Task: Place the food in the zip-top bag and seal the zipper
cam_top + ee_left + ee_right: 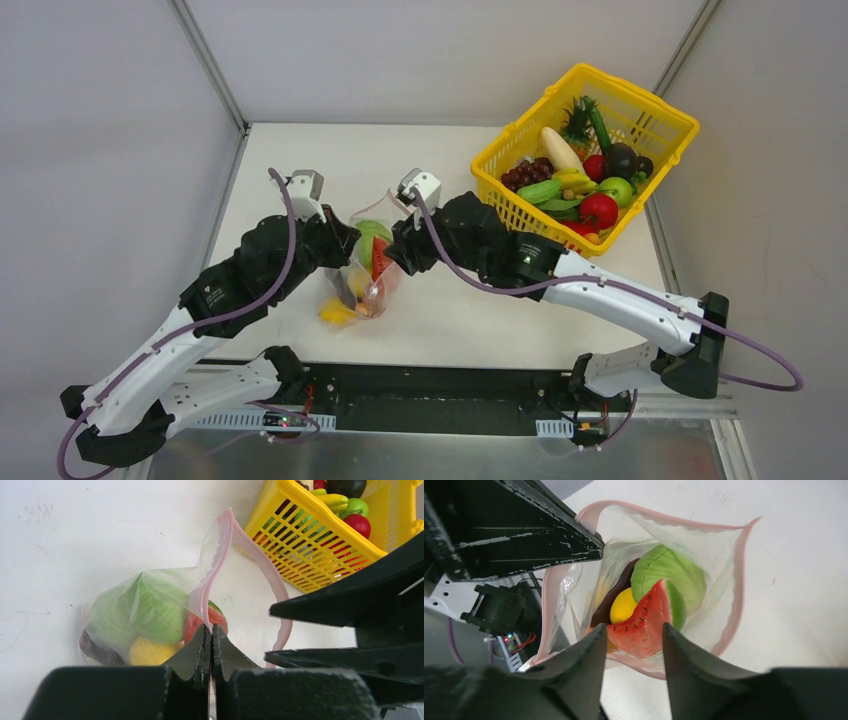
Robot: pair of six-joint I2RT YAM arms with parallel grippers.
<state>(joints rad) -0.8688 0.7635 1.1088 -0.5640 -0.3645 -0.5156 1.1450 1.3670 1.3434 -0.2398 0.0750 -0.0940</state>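
So, left hand (210,630) is clenched on the zipper (227,530) of the bag (125,610). Right hand (633,627) hangs released over the watermelon slice (646,615); basket (530,210) sits at 2 o'clock.

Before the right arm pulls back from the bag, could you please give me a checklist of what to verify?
1. Left gripper pinching the pink-red zipper strip of the clear plastic bag: ok.
2. Bag mouth held open: ok.
3. Red watermelon slice inside the mouth, against the round green cabbage: ok.
4. Right gripper jaws apart: ok.
5. Fingers clear of the slice: cannot tell.
6. Yellow lattice basket emptied of food: not ok.
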